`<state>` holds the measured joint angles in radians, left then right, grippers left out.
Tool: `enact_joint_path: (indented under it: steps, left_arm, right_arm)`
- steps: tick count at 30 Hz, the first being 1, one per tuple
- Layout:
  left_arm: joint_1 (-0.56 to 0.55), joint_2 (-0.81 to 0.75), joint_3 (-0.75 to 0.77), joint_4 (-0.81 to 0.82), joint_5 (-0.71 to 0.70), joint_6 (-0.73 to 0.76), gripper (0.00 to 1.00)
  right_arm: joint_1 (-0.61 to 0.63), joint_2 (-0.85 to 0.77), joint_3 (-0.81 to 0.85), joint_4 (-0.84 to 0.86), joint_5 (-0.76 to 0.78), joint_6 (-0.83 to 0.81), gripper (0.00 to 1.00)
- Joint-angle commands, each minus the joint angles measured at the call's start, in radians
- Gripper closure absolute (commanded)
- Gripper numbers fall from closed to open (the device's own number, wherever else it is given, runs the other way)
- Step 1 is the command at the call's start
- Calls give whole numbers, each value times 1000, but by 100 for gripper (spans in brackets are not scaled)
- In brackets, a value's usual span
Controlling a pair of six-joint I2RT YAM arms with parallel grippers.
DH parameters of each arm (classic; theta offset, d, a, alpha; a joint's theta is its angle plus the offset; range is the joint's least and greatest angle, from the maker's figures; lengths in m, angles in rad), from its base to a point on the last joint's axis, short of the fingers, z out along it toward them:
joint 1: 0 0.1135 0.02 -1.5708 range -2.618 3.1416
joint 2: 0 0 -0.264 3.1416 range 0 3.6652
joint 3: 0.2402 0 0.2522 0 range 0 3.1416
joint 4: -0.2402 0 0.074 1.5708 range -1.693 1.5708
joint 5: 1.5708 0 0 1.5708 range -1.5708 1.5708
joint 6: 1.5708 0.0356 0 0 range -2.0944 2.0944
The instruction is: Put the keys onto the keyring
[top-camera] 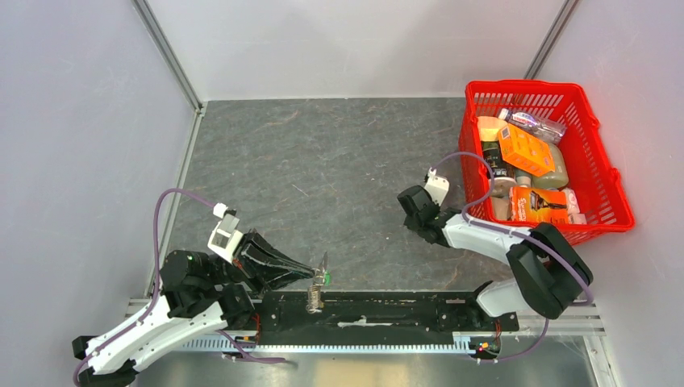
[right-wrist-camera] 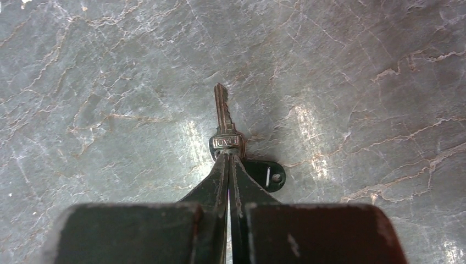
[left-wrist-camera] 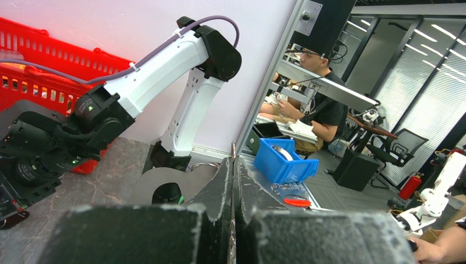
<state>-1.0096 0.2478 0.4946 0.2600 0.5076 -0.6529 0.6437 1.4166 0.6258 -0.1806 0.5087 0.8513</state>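
Clenched at the right hand (right-wrist-camera: 228, 158) on the head of a key (right-wrist-camera: 223, 122), blade on the table (right-wrist-camera: 357, 82) pointing away, black key (right-wrist-camera: 270, 176) just beside. Stretched low, wrist tipped down. Clamped at the left hand (top-camera: 320, 272) on the keyring (top-camera: 314, 297), chain dangling by the near edge; forearm level, aimed right.

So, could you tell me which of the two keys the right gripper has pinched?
The bare silver key, pinched by its head in the right gripper; the black-capped key lies loose on the table beside it.
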Motion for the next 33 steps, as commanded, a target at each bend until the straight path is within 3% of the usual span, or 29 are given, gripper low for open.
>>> enact_joint_path:
  steps: [1,8,15,23,33]
  left_arm:
    - [3,-1,17,50,1,18,98]
    - [4,1,19,48,-2,9,98]
    - [3,13,44,-1,-6,20,98]
    - [3,47,68,-3,5,16,98]
    - [3,93,100,-4,43,18,98]
  right_arm:
    - [-3,-56,-12,10,-7,-27,100]
    - [0,-189,4,-52,-63,-107,100]
    - [2,-416,114,-247,-264,-248,100]
    - [2,-565,299,-402,-644,-435,100]
    - [2,-552,535,-544,-1134,-634,100]
